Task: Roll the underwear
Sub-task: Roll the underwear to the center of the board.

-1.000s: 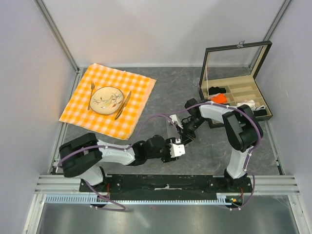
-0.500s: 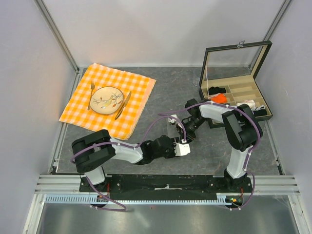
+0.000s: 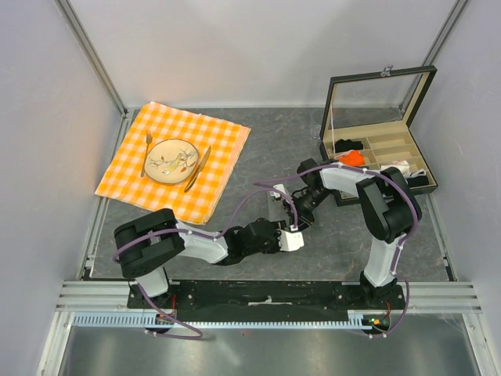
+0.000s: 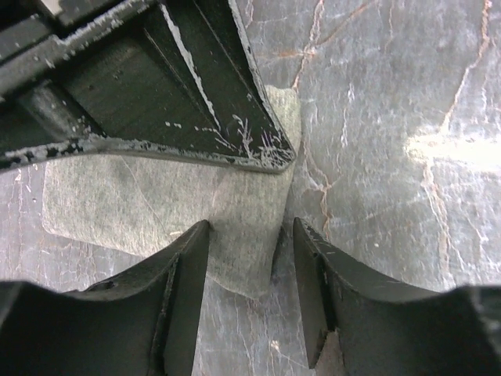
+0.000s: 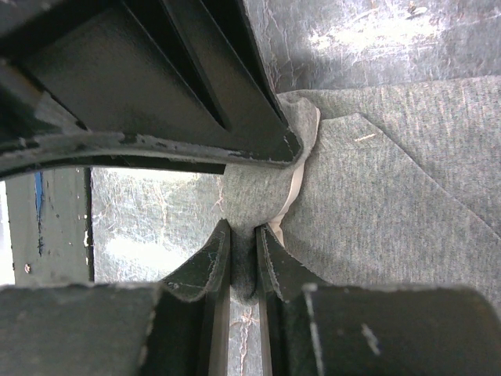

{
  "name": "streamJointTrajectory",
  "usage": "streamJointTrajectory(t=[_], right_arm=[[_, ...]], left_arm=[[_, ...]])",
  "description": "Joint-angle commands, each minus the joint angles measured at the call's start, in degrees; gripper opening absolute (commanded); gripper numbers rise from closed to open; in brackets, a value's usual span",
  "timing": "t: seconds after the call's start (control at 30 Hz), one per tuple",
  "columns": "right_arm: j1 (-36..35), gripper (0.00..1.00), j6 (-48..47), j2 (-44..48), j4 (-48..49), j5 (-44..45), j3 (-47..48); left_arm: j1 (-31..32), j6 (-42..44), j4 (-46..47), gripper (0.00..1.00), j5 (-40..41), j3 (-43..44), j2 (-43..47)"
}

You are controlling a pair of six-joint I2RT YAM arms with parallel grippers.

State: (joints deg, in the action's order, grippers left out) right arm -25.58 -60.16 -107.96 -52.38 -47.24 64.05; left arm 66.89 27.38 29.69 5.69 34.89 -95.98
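**Ana:** While the right claw (image 5: 243, 235) has its two fingers pressed together, what sits between them?

**Ben:** A raised fold of the underwear (image 5: 391, 196), mid-grey. Its cream-white strip (image 5: 296, 192) curls just past the fingertips. To the right of that pinch the cloth lies flat, with one layer folded over another.

**Ana:** And the left claw (image 4: 250, 231)?

**Ben:** Spread. Its fingers (image 4: 184, 290) stand on either side of a rounded corner of the same grey cloth. I cannot tell whether they touch it. Just beyond their tips, a black finger of the other arm lies across the garment.

**Ana:** Underneath?

**Ben:** A dark marbled table (image 4: 376, 117) with pale veins, showing to the right of the left claw.

**Ana:** Further out?

**Ben:** From above, the two claws meet tip to tip and hide most of the garment. Well off to the right of the right claw stands a black box (image 3: 391, 145) with its glass lid raised. Small garments lie in its compartments, an orange one (image 3: 352, 158) among them. Far to the left of the left claw and beyond it lies an orange-and-white checked cloth (image 3: 219, 141). On it is a plate (image 3: 166, 149), with a fork (image 3: 147, 150) at its left and a knife (image 3: 197, 168) at its right.
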Motion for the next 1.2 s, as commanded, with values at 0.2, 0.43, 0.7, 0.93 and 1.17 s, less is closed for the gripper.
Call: streamJointTrajectory(t=[0.2, 0.43, 0.7, 0.93, 1.17], right_arm=[[-0.17, 0.17, -0.66, -2.26, -2.29, 4.09, -1.83], [3.69, 0.31, -0.40, 3.01, -2.29, 1.54, -0.95], [12.48, 0.41, 0.22, 14.34, 0.08, -1.01, -1.21], [17.23, 0.41, -4.42, 23.22, 0.96, -1.09, -5.50], [11.45, 0.53, -17.01, 32.89, 5.69, -1.81, -16.58]], left_arm=[[-0.10, 1.28, -3.41, 0.02, 1.07, 3.25, -3.86], [-2.20, -8.20, -15.17, 0.02, -9.28, 6.41, -2.89], [-11.07, -22.34, -31.59, 0.02, -32.92, 15.01, -8.07], [-18.80, -30.44, -41.81, 0.02, -46.90, 25.29, -19.05], [-25.05, -37.74, -44.46, 0.03, -51.13, 30.23, -27.85]])
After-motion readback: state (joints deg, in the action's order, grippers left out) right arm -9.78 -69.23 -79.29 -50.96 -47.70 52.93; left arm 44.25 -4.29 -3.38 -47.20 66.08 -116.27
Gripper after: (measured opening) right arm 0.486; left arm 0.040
